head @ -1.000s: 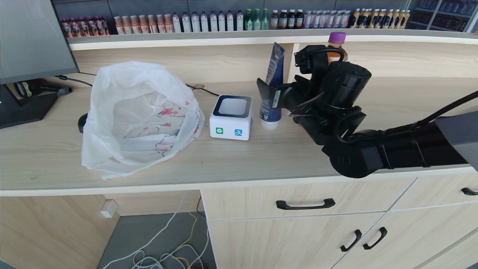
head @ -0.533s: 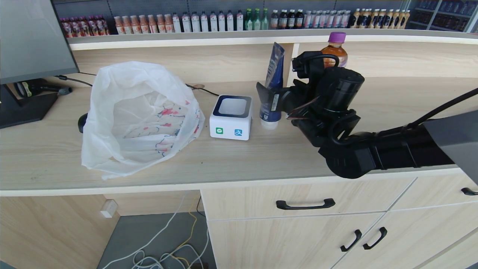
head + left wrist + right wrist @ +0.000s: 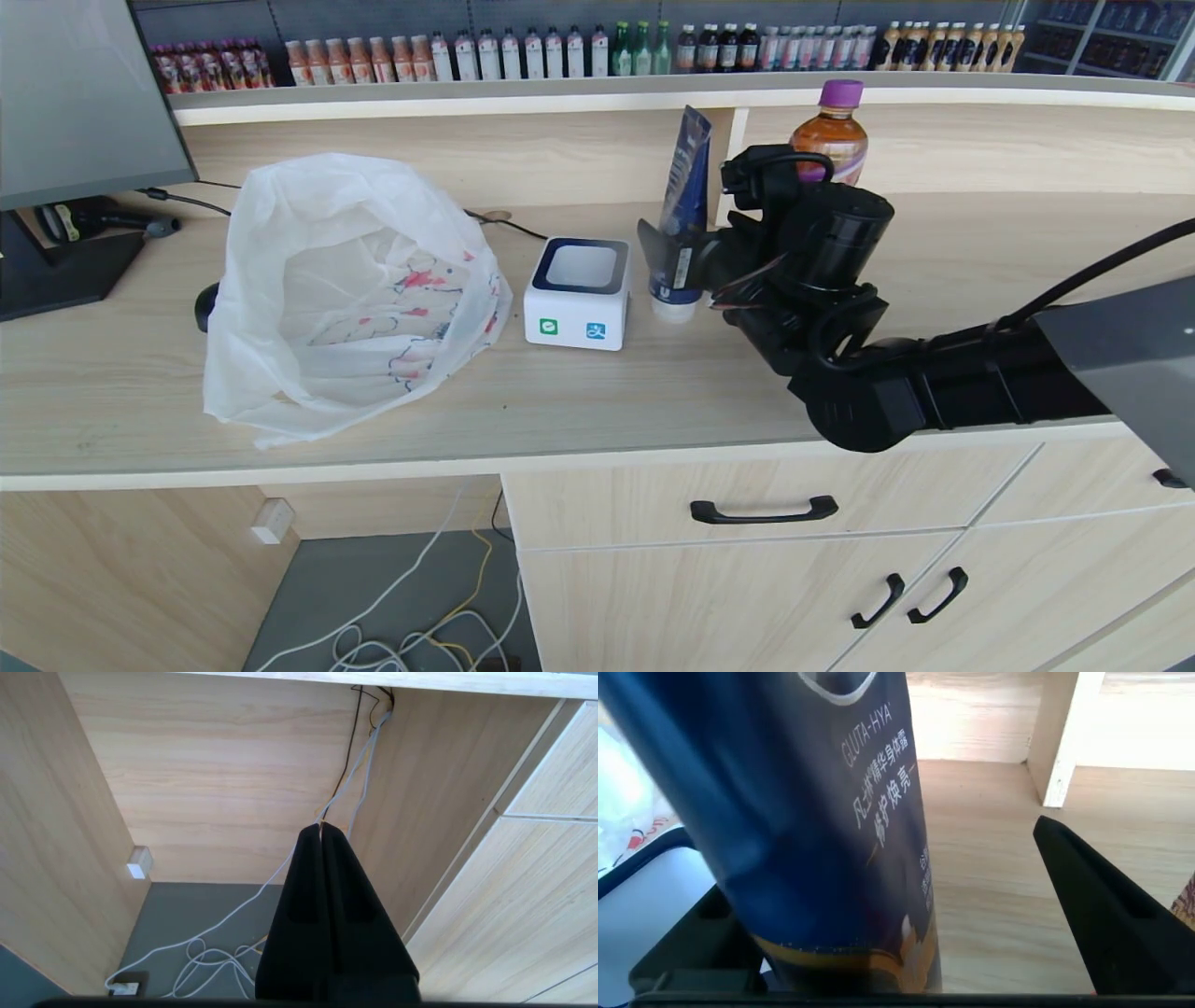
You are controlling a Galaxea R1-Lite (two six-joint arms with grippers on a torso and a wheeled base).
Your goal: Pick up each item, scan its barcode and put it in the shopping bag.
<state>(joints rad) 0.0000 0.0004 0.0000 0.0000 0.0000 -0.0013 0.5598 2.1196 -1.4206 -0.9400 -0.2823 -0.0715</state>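
Note:
A dark blue tube [image 3: 686, 177] stands cap-down on the counter, just right of the white scanner box [image 3: 579, 291]. My right gripper [image 3: 674, 254] is open with its jaws on either side of the tube's lower part. Close up, the tube [image 3: 831, 821] sits between them, and one black finger [image 3: 1102, 915] stands clear of it on one side. A brown drink bottle with a purple cap [image 3: 834, 135] stands behind the right arm. The white plastic shopping bag [image 3: 345, 289] lies open at the left of the counter. My left gripper [image 3: 322, 833] is shut on nothing, below the counter over the floor.
A monitor [image 3: 84, 93] and a handheld scanner [image 3: 103, 221] are at the far left of the counter. A raised wooden ledge [image 3: 597, 93] runs behind, with a divider [image 3: 733, 149] beside the tube. Cables [image 3: 215, 952] lie on the floor below.
My right arm has moved left and slightly down, bringing its jaws further around the tube and uncovering more of the bottle. The tube, the scanner and the bag have stayed put.

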